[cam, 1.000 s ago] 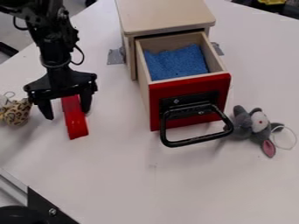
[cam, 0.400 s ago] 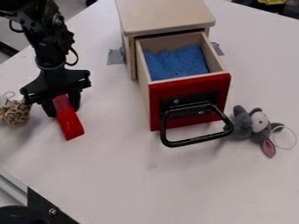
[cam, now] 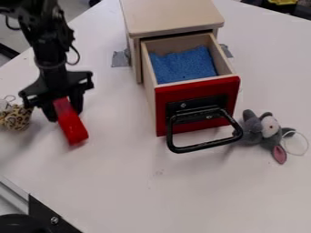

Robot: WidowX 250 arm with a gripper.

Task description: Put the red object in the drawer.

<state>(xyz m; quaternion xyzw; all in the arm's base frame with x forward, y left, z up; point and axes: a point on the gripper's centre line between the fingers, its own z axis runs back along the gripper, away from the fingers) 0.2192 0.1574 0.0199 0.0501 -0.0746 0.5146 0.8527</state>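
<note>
At the left of the view the black gripper (cam: pixel 64 109) is shut on the upper end of the red object (cam: pixel 72 124), one finger on each side of it. The red object slants down and slightly right, its lower end free of the fingers, just over or on the table; which, I cannot tell. To the right, the drawer (cam: pixel 197 93) with its red front and black handle stands pulled out of the wooden cabinet (cam: pixel 172 16), open at the top, with a blue lining on its floor.
A leopard-print toy (cam: pixel 16 117) lies just left of the gripper. Right of the drawer is a grey plush mouse (cam: pixel 265 129) with a white loop. The black handle (cam: pixel 205 146) juts toward the front over the white table (cam: pixel 182 200).
The gripper's fingers have come together on the red object, after standing apart around it. Gripper and object have shifted slightly left, and the object has tilted a little.
</note>
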